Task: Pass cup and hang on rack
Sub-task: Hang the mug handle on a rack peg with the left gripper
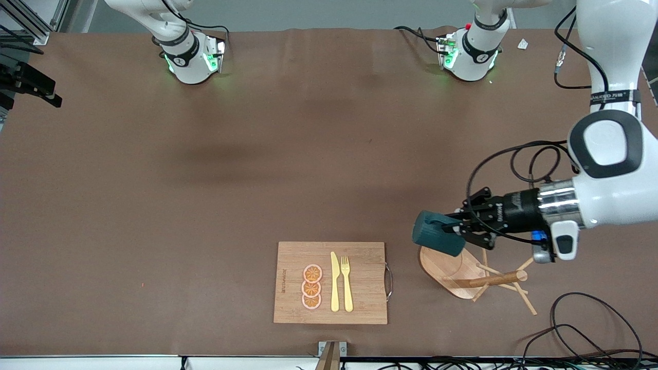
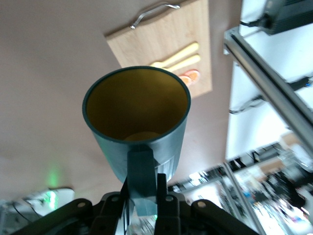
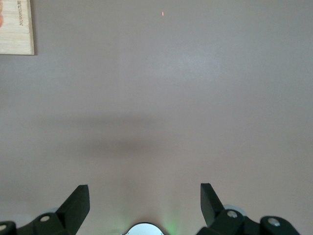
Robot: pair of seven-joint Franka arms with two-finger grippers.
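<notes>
This looks like a robot lab, not a home. Two white robot arms (image 1: 606, 169) are fixed to a big table (image 1: 205, 180) with a plain brown cover. Green lights glow on their bases (image 1: 193, 59). Black cables (image 1: 581, 324) lie loose near the edge. Metal frame bars (image 2: 269, 83) stand beside the table. A cutting board (image 1: 360, 308) holds toy-like food and yellow cutlery (image 1: 341, 282).

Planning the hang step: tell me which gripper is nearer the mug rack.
Left. The left gripper holds the cup over the rack; the right gripper waits open above bare table.
</notes>
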